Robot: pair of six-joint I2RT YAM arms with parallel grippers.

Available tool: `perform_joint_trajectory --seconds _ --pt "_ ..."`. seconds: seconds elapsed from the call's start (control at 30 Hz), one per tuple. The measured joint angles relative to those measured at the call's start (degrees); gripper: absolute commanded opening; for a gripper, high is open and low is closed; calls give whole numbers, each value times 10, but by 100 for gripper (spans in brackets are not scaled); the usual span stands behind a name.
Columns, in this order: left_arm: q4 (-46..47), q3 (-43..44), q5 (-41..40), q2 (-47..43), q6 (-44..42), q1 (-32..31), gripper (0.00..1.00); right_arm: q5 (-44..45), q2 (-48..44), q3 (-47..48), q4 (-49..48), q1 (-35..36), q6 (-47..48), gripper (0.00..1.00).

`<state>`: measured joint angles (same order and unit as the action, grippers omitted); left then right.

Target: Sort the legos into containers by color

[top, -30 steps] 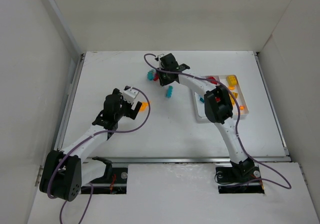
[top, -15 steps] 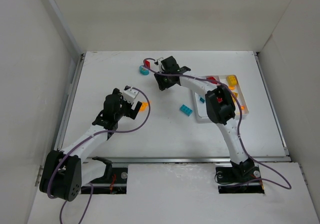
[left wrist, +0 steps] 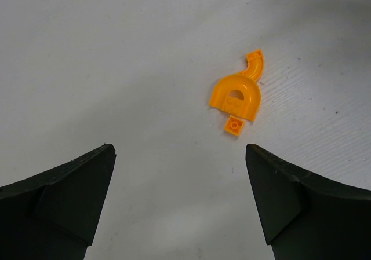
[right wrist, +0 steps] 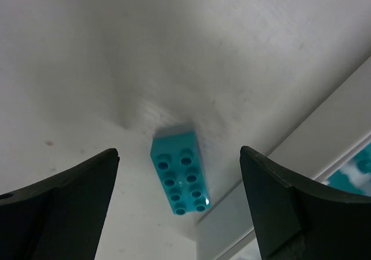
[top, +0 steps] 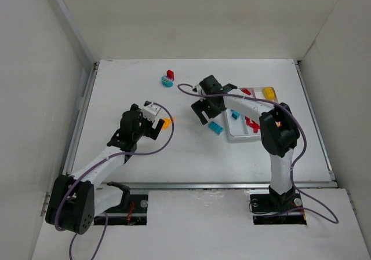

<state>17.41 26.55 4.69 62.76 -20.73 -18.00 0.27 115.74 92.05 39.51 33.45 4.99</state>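
Just beside the tray, on the table, the teal brick lies loose under the right claw, whose jaws gape wide and empty; closing there could snag the rim or flick the brick away.

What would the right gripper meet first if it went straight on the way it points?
Probably the teal brick on the table, centred ahead of the right gripper; depth is unclear.
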Motion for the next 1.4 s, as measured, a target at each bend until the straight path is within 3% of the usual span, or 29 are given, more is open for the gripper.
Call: perform_joint_trajectory --seconds 0.17,0.23,0.3,0.37,0.4,0.5,0.73,0.97,1.07,1.1,1.17,1.27,1.4 --pt "0 -1 0 0 0 0 94 9 1 -63 39 1 -1 91" --pt "0 -1 1 0 0 0 94 16 1 -64 40 4 -2 85" --pt "0 -1 2 0 0 0 94 22 1 -64 38 5 -3 66" --pt "0 -1 2 0 0 0 94 26 1 -64 38 6 -4 40" --pt "0 -1 2 0 0 0 94 29 1 -65 37 7 -5 19" --pt "0 -1 2 0 0 0 94 34 -2 -69 31 8 -12 0" --pt "0 -1 2 0 0 -3 94 37 -56 -89 -9 -14 -59 0" --pt "0 -2 2 0 0 -4 94 89 -122 -66 -83 -143 -157 3" --pt "0 -3 2 -3 0 -4 94 125 -70 -15 -85 -164 -169 20" --pt "1 -3 2 -3 0 -4 94 132 -50 -3 -86 -163 -172 41" --pt "3 -3 2 -4 0 -4 94 142 -10 6 -83 -156 -174 67" --pt "4 -3 2 -4 0 -4 94 147 13 6 -73 -149 -176 79" --pt "4 -3 2 -3 -2 -4 94 155 16 19 -58 -146 -172 86"
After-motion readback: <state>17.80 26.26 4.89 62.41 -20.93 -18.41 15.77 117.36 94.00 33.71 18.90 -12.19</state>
